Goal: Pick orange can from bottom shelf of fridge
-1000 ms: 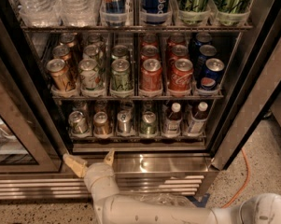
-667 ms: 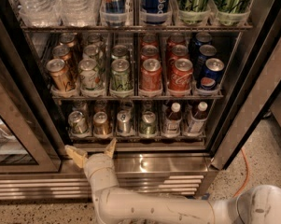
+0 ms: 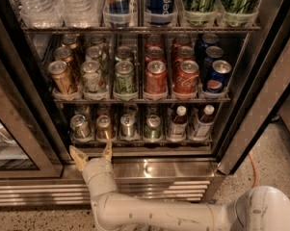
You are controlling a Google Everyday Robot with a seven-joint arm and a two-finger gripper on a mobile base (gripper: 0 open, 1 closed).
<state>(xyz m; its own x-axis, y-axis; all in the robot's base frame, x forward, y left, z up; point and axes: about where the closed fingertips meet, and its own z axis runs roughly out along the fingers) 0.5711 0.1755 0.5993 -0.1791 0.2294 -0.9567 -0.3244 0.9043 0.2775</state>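
The fridge (image 3: 149, 170) stands open in front of me, its steel base at the bottom. On the dim bottom shelf (image 3: 139, 139) a small copper-orange can (image 3: 104, 126) stands second from the left in the front row. My gripper (image 3: 92, 154) is at the shelf's front edge, just below and slightly left of the orange can. Its tan fingers (image 3: 78, 157) are spread apart and hold nothing. The white arm runs down and to the right from it.
A silver can (image 3: 80, 125) stands left of the orange can, a silver can (image 3: 127, 125) and a green-silver can (image 3: 152, 127) to its right, then two bottles (image 3: 177, 122). The middle rack holds gold, green, red and blue cans. A glass door (image 3: 9, 143) stands at the left.
The gripper has moved forward, from the base ledge to the bottom shelf's front edge, closer to the orange can. Its fingers stay spread.
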